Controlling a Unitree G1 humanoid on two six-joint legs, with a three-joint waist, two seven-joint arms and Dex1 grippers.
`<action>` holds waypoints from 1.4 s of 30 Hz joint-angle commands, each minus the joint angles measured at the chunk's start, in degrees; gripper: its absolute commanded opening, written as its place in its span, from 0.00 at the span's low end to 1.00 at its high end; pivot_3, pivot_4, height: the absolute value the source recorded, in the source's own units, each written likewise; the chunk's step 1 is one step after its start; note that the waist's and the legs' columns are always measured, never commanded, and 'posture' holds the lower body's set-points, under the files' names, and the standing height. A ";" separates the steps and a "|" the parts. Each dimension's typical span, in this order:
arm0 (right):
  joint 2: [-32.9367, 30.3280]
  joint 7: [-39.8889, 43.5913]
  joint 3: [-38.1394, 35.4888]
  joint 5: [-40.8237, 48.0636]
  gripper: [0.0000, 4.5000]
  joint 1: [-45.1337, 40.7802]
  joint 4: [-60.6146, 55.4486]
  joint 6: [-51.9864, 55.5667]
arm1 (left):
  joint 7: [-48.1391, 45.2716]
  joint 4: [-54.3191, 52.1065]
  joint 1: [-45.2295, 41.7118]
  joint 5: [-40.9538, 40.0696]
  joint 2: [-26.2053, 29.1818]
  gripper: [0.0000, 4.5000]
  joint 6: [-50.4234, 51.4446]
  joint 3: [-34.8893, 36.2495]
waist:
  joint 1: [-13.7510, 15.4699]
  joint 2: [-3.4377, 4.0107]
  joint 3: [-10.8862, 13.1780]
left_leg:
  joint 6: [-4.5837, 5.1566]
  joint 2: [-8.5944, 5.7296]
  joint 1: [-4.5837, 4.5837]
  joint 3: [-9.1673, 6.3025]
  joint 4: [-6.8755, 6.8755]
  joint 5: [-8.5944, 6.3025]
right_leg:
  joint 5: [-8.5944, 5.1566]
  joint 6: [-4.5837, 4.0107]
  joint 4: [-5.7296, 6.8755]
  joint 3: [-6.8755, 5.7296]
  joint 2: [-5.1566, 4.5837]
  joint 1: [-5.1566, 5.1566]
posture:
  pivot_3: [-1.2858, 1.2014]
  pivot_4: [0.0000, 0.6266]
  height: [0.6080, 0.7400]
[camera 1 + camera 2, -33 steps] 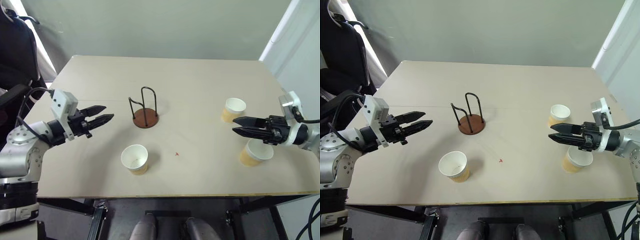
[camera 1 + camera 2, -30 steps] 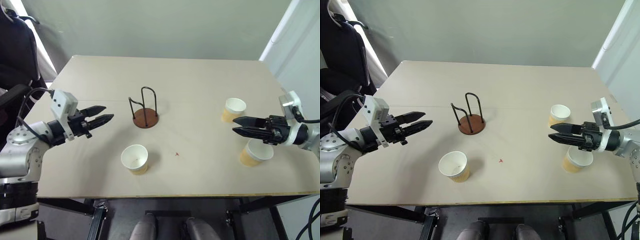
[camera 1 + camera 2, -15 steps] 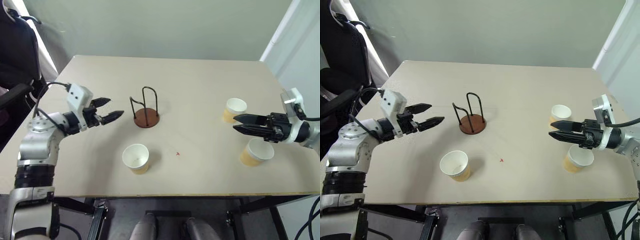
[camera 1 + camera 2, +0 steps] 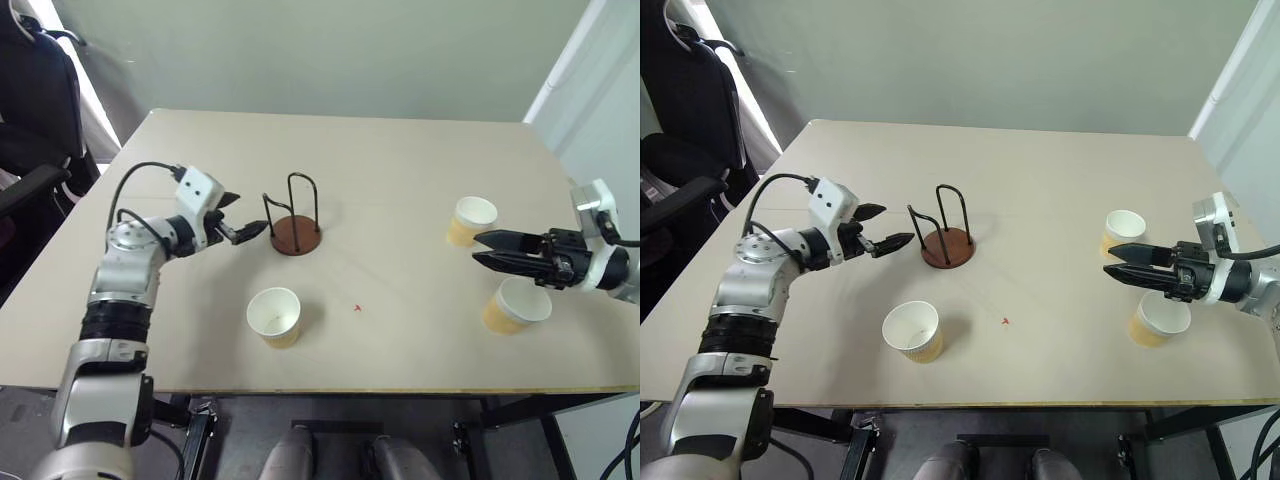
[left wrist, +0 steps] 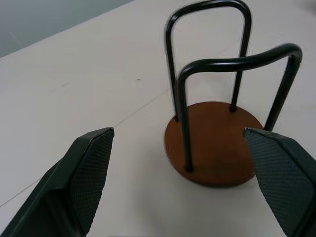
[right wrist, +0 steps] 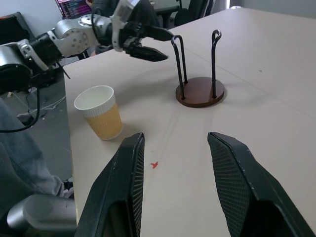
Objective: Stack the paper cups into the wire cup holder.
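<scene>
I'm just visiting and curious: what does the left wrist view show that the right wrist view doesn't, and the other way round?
Left wrist alone: the left end effector seen from behind, open, the holder between its fingers. Right wrist alone: a tan-yellow paper cup, a small red mark, the open right end effector. Both: the brown-based black wire cup holder on the beige table.

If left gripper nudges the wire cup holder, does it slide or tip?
Probably slides: the wire cup holder sits on a wide flat disc base, its thin arches adding little weight up high. A push high on an arch might rock it. The left gripper is open beside it.
</scene>
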 commanded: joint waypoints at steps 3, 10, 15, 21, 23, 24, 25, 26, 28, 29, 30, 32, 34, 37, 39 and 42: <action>-0.97 -0.58 -2.75 1.42 0.44 -0.02 -1.73 0.07 | 2.51 6.28 -5.58 3.29 -2.15 1.00 -4.18 -0.92 | 0.00 -0.02 0.01 | 0.00 0.00 -0.01 0.02 0.05 0.00 | 0.01 0.04 0.01 0.00 0.00 0.00 | 0.52 0.24 1.00; -1.18 -1.25 -3.57 1.77 0.44 1.17 -2.78 0.24 | 5.77 14.71 -11.40 6.26 -4.05 0.92 -8.33 -1.29 | 0.04 -0.02 0.01 | 0.14 0.00 -0.13 0.09 0.24 0.00 | 0.06 0.23 -0.03 0.06 0.00 0.00 | 0.52 0.24 1.00; -1.30 -2.02 -4.40 2.44 0.44 2.39 -3.84 0.53 | 4.57 16.51 -11.84 6.40 -4.68 0.56 -9.81 -1.55 | 0.01 -0.02 0.01 | 0.19 0.01 -0.16 0.30 0.41 -0.02 | 0.03 0.35 -0.04 0.16 -0.01 -0.01 | 0.52 0.24 1.00; -1.37 -2.52 -4.69 2.79 0.44 2.65 -4.16 0.49 | 4.04 17.74 -12.13 6.62 -4.91 0.06 -10.51 -1.75 | 0.07 -0.03 0.02 | 0.27 0.01 -0.24 0.40 0.64 -0.07 | 0.05 0.52 -0.04 0.26 -0.01 -0.01 | 0.52 0.24 1.00; -1.37 -2.65 -4.68 2.84 0.44 2.70 -4.17 0.45 | 3.69 18.12 -12.33 6.65 -5.07 0.01 -10.83 -1.84 | 0.10 -0.02 0.02 | 0.37 0.00 -0.22 0.42 0.68 -0.11 | 0.07 0.56 -0.05 0.29 -0.01 0.03 | 0.52 0.24 1.00; -1.36 -2.70 -4.64 2.79 0.44 2.72 -4.17 0.40 | 3.59 18.34 -12.47 6.73 -5.10 0.01 -11.00 -1.80 | 0.07 -0.02 0.02 | 0.48 0.00 -0.20 0.46 0.69 -0.16 | 0.08 0.58 -0.05 0.36 -0.01 0.04 | 0.52 0.24 1.00; -1.36 -2.74 -4.62 2.76 0.44 2.74 -4.17 0.37 | 3.52 18.51 -12.58 6.81 -5.11 0.01 -11.13 -1.76 | 0.04 -0.02 0.02 | 0.52 0.00 -0.19 0.49 0.68 -0.19 | 0.09 0.60 -0.05 0.39 -0.01 0.03 | 0.52 0.24 1.00; -1.36 -2.79 -4.60 2.75 0.44 2.74 -4.18 0.36 | 3.44 18.63 -12.67 6.86 -5.08 0.01 -11.24 -1.70 | 0.04 -0.02 0.02 | 0.53 0.00 -0.19 0.50 0.69 -0.18 | 0.11 0.61 -0.04 0.40 -0.01 0.03 | 0.52 0.24 1.00; -1.38 -2.93 -4.65 2.81 0.44 2.78 -4.29 0.40 | 3.10 18.46 -13.06 6.52 -4.52 0.01 -11.66 -1.20 | 0.04 -0.02 0.02 | 0.56 0.00 -0.19 0.51 0.69 -0.16 | 0.12 0.64 -0.04 0.42 -0.01 0.03 | 0.52 0.24 1.00; -1.42 -2.98 -4.74 2.85 0.44 2.83 -4.34 0.42 | 2.21 17.79 -13.36 5.88 -4.03 0.01 -11.35 -0.74 | 0.05 -0.02 0.02 | 0.58 0.00 -0.20 0.51 0.70 -0.15 | 0.13 0.65 -0.04 0.41 -0.01 0.03 | 0.52 0.24 1.00; -1.50 -3.01 -4.81 2.80 0.44 2.95 -4.36 0.38 | 0.99 16.55 -13.80 5.04 -3.48 0.01 -10.93 -0.26 | 0.05 -0.02 0.02 | 0.58 0.00 -0.20 0.52 0.71 -0.14 | 0.14 0.66 -0.04 0.42 -0.01 0.03 | 0.52 0.24 1.00; -1.59 -3.06 -4.88 2.68 0.44 3.11 -4.39 0.23 | -1.20 13.80 -15.40 2.18 -3.18 0.01 -8.12 1.31 | 0.05 -0.03 0.03 | 0.59 0.00 -0.22 0.54 0.71 -0.14 | 0.14 0.66 -0.04 0.45 -0.01 0.00 | 0.52 0.24 1.00; -1.67 -3.11 -4.98 2.67 0.44 3.20 -4.42 0.15 | -3.25 10.74 -17.38 -0.57 -3.33 0.01 -4.42 2.64 | 0.21 -0.13 0.09 | 0.58 0.00 -0.31 0.54 0.71 -0.14 | 0.14 0.66 -0.04 0.45 -0.01 -0.07 | 0.52 0.24 1.00; -1.79 -3.25 -5.33 2.68 0.44 3.39 -4.53 0.02 | -8.52 1.49 -19.88 -6.13 -3.67 0.01 6.35 2.63 | 0.58 -0.17 0.11 | 0.59 -0.01 -0.62 0.55 0.79 -0.11 | 0.20 0.72 -0.05 0.43 -0.01 -0.31 | 0.52 0.24 1.00; -1.83 -3.40 -5.77 2.81 0.44 3.79 -4.82 0.00 | -11.51 -5.11 -20.56 -9.60 -3.56 0.01 13.87 1.84 | 0.66 -0.16 0.11 | 0.25 -0.03 -0.84 0.57 0.98 0.10 | 0.22 0.76 -0.08 0.44 -0.03 -0.43 | 0.52 0.24 1.00; -1.70 -3.68 -6.36 2.94 0.44 4.56 -5.31 -0.10 | -14.62 -13.15 -20.15 -13.62 -3.24 0.01 23.44 0.19 | 0.61 -0.15 0.10 | 0.25 -0.02 -0.84 0.76 1.25 0.09 | 0.20 0.80 -0.11 0.51 -0.07 -0.36 | 0.52 0.24 1.00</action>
